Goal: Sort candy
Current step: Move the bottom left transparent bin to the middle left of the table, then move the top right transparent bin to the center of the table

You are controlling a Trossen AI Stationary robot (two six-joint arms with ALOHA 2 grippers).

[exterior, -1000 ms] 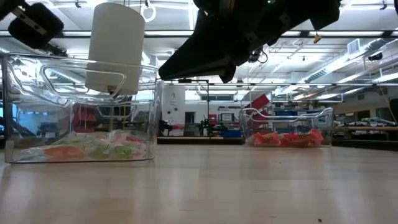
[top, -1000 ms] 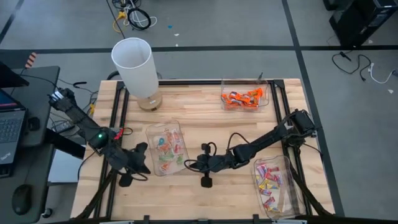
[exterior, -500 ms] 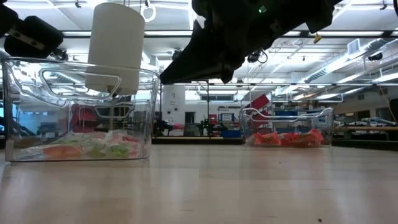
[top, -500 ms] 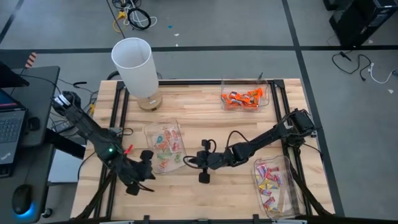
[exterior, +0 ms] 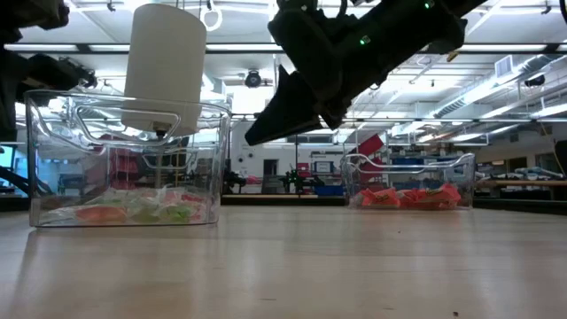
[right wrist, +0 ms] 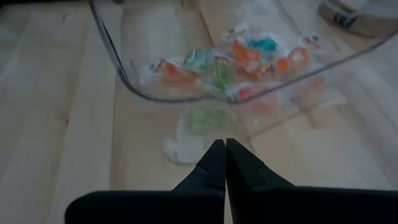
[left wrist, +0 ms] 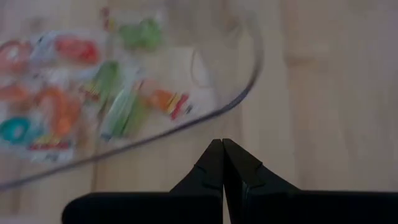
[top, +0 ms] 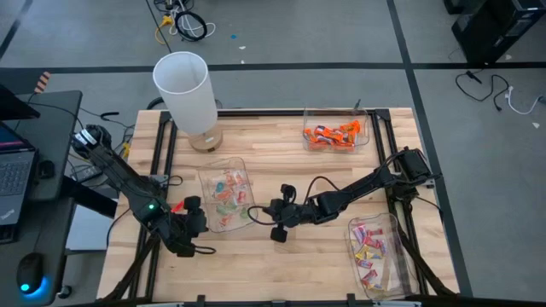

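A wooden counter [top: 273, 162] is seen from above, with two dark robot arms reaching in from either side. Three clear plastic trays are set on it. The middle tray [top: 227, 199], toward the left, is filled with pale green-and-pink candy [top: 227, 201]. A far tray [top: 334, 130] at the back right is filled with orange candy [top: 333, 134]. A near tray [top: 375, 251] at the front right is filled with pink-and-yellow candy [top: 368, 247]. A tall white cylinder [top: 186, 89] is stood at the back left on a round base.

The left gripper [top: 195, 223] is held just beside the near left corner of the middle tray, its fingers pressed together with nothing between them. The right gripper [top: 256, 213] is pointed at the near right corner of the same tray, also closed and holding nothing.

In the right wrist view, the closed fingertips [right wrist: 219, 155] are aimed at the tray's curved wall, and one green sweet [right wrist: 208, 118] and a white wrapper [right wrist: 182, 148] are seen through it, lying inside the tray. In the left wrist view, the closed fingertips [left wrist: 222, 155] are aimed at the tray's rounded corner.

At table height, the middle tray is shown at the left with the white cylinder behind it.
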